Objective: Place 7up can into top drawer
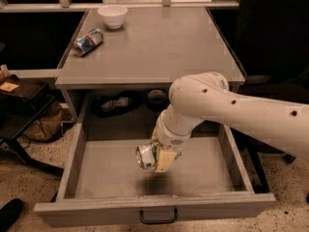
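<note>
The top drawer is pulled wide open below the grey cabinet top, with its flat front panel and small black handle nearest the camera. My gripper is shut on the 7up can, a white and pale green can held on its side with a silver end facing left. The can hangs just above the drawer floor near its middle, with a dark shadow under it. My white arm reaches in from the right.
On the cabinet top lie a blue-and-silver can on its side and a white bowl at the back left. A dark object and a round object sit at the drawer's back. A chair base stands at left.
</note>
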Controlling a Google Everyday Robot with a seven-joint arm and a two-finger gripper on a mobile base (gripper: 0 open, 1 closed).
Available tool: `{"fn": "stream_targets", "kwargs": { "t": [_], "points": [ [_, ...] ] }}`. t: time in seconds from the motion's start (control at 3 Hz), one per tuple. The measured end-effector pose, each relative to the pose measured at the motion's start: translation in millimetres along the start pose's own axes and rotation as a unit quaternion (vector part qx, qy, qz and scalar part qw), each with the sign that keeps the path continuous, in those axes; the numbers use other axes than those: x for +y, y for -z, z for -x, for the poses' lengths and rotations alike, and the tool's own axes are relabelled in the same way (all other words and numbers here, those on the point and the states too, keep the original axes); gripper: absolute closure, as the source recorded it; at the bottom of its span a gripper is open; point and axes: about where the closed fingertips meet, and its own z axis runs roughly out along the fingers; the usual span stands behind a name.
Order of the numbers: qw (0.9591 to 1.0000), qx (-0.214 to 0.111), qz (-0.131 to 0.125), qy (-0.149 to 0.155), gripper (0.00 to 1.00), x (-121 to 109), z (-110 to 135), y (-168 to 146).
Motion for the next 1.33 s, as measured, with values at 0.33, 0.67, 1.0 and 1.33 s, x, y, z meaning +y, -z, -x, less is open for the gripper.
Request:
{"fn": "stream_targets", "kwargs": {
  "t": [0.33, 0.67, 1.0, 1.33],
  "points": [
    [1.0000, 0.000, 0.000, 0.000, 1.00, 0.0, 0.0, 0.0],
    [0.9998, -0.014, -0.001, -0.011, 1.00, 1.6, 2.5, -8.6],
    [0.9992, -0.023, -0.017, -0.026, 1.00, -11.0, 2.9, -24.4],
    [0.9969, -0.039, -0.043, -0.053, 1.00, -22.0, -3.9, -48.7]
  ]
}}
